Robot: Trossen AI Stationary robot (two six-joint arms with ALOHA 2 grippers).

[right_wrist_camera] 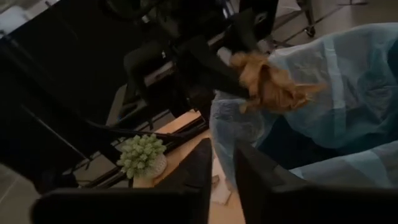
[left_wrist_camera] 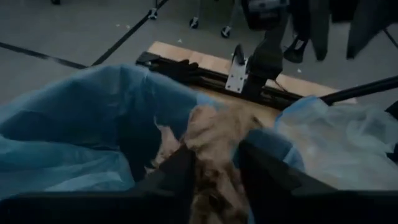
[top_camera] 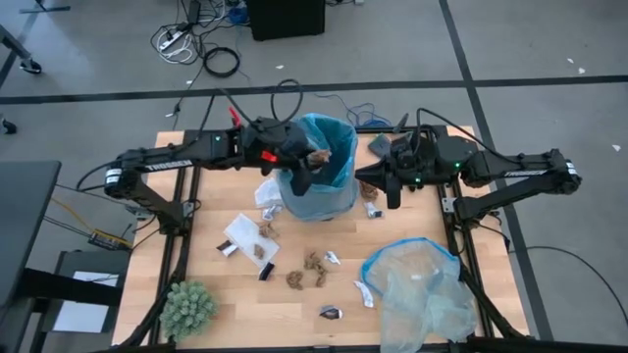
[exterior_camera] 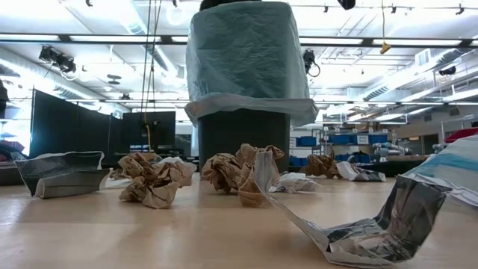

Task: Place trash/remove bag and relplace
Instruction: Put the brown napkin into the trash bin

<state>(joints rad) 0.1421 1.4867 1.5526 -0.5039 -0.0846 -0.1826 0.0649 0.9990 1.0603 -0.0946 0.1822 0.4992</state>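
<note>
Brown crumpled paper wad [left_wrist_camera: 208,140] is pinched between left gripper [top_camera: 312,164] fingers over the sky-blue-lined bin [top_camera: 339,186], frame centre; trash-placing step; release needed next; right gripper [top_camera: 392,191] beside the bin, slightly parted, empty.

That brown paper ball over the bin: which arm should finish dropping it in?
The left. Its gripper is over the bag-lined bin with the brown paper wad between its fingers. The right gripper hangs beside the bin, holding nothing.
</note>
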